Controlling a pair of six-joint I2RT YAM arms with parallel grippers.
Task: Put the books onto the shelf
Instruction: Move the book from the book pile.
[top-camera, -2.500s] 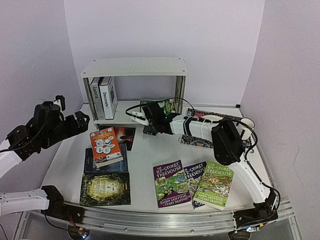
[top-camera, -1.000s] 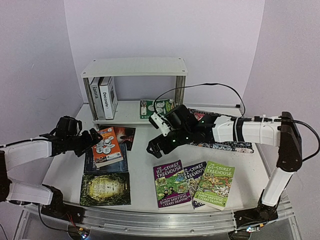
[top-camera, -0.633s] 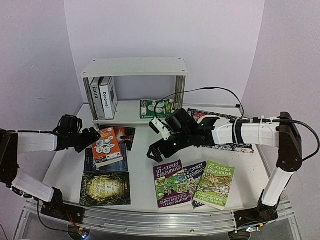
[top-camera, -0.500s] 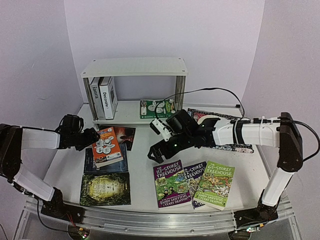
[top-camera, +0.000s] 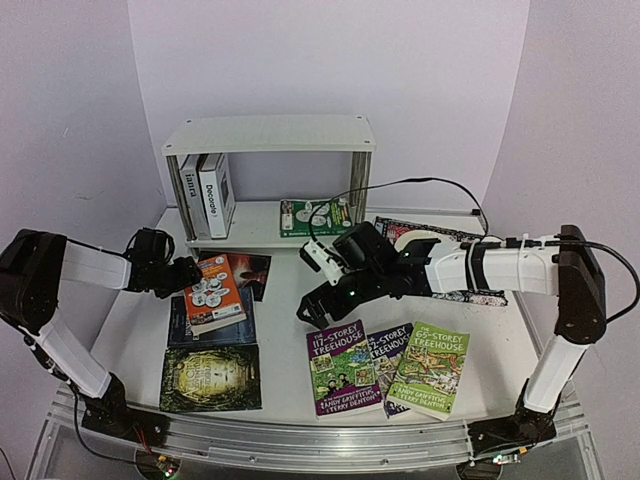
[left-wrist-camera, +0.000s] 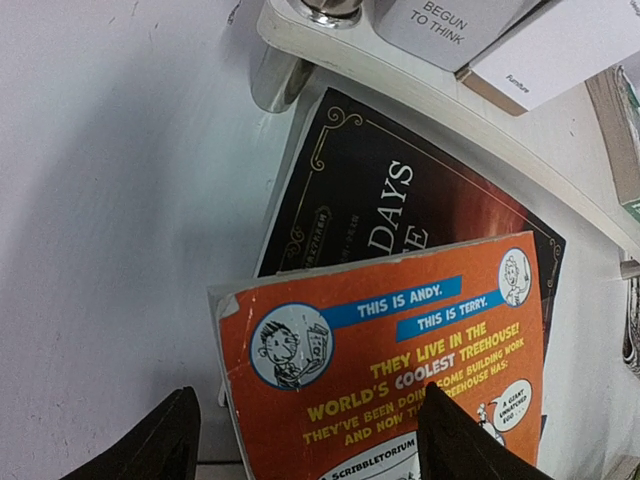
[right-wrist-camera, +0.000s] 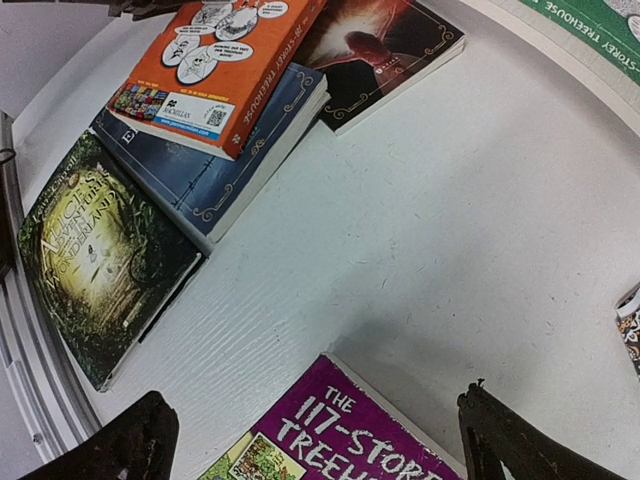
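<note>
Left fingers (left-wrist-camera: 160, 445) now straddle the orange book (left-wrist-camera: 390, 360), narrowing but apparently not yet gripping: pickup begins. Right fingers (right-wrist-camera: 130, 445) hang open near it.

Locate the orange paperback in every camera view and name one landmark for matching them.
Top external: orange paperback left of centre, lying on a blue book.
Left wrist: it fills the lower centre.
Right wrist: it sits at top left, on the blue book.
Shared landmark: the dark red-black book at its shelf-side edge.
</note>
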